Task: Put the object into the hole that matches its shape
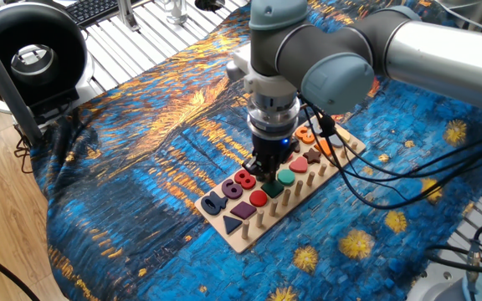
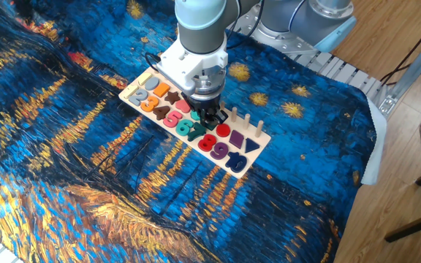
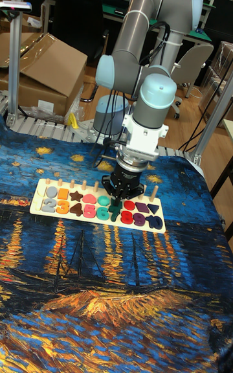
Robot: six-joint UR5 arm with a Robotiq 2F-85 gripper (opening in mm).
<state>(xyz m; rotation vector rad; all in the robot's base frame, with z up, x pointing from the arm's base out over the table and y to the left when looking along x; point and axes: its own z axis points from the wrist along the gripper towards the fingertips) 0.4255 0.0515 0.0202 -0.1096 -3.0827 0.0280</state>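
The pincer (image 3: 117, 201) is standing low over the puzzle board (image 3: 40, 208) in the frame's middle, already shut at the dark green number piece (image 3: 115, 212), which is sitting at its hole between the coloured numbers
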